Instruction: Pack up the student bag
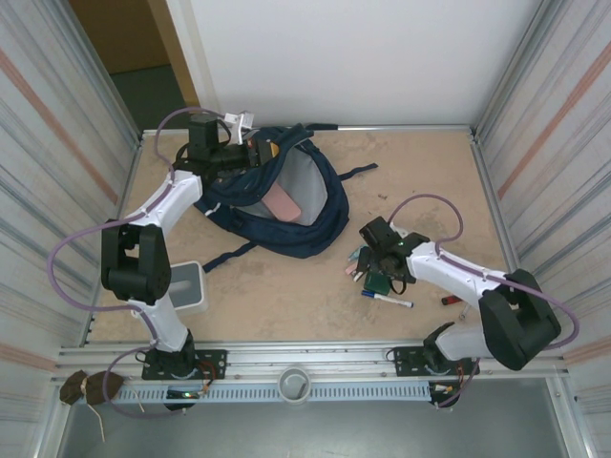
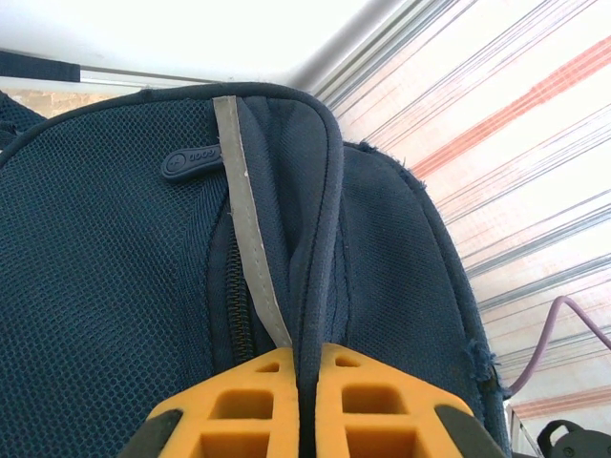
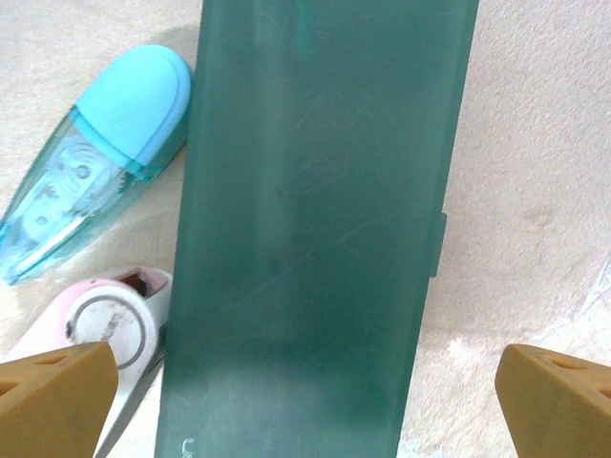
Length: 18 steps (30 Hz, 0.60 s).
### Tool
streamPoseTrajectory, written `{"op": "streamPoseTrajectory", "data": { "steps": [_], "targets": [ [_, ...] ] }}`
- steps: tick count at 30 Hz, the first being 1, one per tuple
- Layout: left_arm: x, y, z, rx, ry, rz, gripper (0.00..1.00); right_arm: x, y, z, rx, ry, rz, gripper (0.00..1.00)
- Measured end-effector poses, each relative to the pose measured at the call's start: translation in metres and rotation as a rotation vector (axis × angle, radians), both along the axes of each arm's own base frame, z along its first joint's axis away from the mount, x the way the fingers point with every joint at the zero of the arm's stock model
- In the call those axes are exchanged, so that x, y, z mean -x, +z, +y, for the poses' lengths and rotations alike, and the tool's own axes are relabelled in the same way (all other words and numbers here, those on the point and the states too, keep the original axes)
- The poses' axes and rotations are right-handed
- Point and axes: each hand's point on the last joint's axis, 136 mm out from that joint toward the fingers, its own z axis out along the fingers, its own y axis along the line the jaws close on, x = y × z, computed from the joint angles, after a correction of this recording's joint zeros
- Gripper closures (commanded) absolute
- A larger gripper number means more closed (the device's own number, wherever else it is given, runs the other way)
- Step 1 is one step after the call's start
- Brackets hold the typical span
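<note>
The left gripper point(image 2: 307, 382) is pinched shut on a fold of navy fabric at the rim of the student bag point(image 2: 105, 267). Its 2 yellow fingers point(image 2: 239, 405) are pressed together with the piped edge squeezed between them. Just beside that fold a thin grey reflective stripe point(image 2: 250, 258) runs down toward the fingers, with a zipper point(image 2: 234, 315) alongside it. In the top view the bag lies at the far left-centre of the tabletop point(image 1: 286, 305), held by its far upper edge close to the back wall. Its mouth gapes toward the near side, showing pale lining and a pink thing point(image 1: 284, 202) inside. The right gripper point(image 3: 305, 410) hangs wide open and empty, low over a cluster of small stationery to the right of the bag and apart from it. It has 1 finger on each side of a long translucent green case point(image 3: 315, 191) lying flat on the tabletop. Left of the case lie 2 tape dispensers, a light blue one point(image 3: 100, 143) and a pink-and-white one point(image 3: 105, 324), both just beside it. A white marker point(image 1: 387, 300) lies on the near side of the cluster and a small red thing point(image 1: 451, 301) lies further right. A white box point(image 1: 188, 286) sits by the left arm, near the bag's loose strap point(image 1: 229, 256).
</note>
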Motion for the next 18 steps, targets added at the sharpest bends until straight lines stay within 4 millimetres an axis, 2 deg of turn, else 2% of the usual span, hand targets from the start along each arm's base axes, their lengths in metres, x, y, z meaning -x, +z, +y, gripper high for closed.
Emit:
{"op": "streamPoseTrajectory", "data": {
  "steps": [4, 7, 14, 18],
  "targets": [
    [0.0, 0.0, 0.0, 0.0, 0.0, -0.001, 1.0, 0.0, 0.018, 0.006, -0.068, 0.01, -0.047, 0.01],
    [0.0, 0.0, 0.0, 0.0, 0.0, 0.0, 1.0, 0.002, 0.025, 0.008, -0.094, 0.015, -0.059, 0.01],
    [0.0, -0.003, 0.0, 0.0, 0.0, -0.001, 1.0, 0.024, 0.003, -0.003, -0.063, 0.02, 0.01, 0.01],
    [0.0, -0.004, 0.0, 0.001, 0.0, -0.004, 1.0, 0.03, -0.003, 0.0, -0.073, 0.028, 0.033, 0.01]
  ]
}}
